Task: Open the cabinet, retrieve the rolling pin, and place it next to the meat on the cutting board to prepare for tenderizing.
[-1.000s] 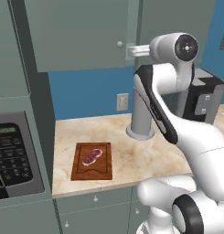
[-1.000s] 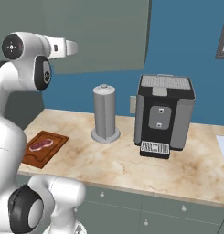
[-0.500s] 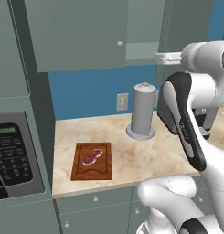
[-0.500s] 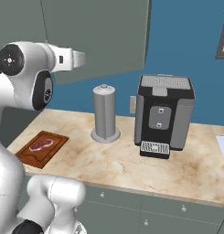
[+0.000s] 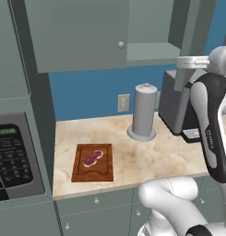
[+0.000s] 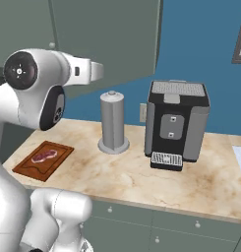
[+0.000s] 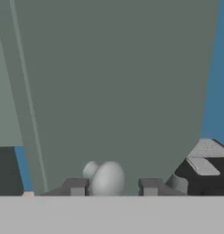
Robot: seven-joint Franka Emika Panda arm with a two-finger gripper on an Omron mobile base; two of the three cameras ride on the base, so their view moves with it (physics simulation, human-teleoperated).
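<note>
One steak (image 5: 93,158), one board (image 5: 92,162)

We see a glossy white arm (image 6: 23,162) built of thick rounded segments, smooth and free of cables. At its shoulder-like joint sits a round dark cap (image 6: 19,71) with a small pale mark at its centre, and a dark oval panel (image 6: 52,109) covers the side of the link below it. In the left base view a long black strip (image 5: 211,124) with faint lettering runs down the upright link. Two small dark grey fingertips (image 7: 77,186) are square-edged.
</note>
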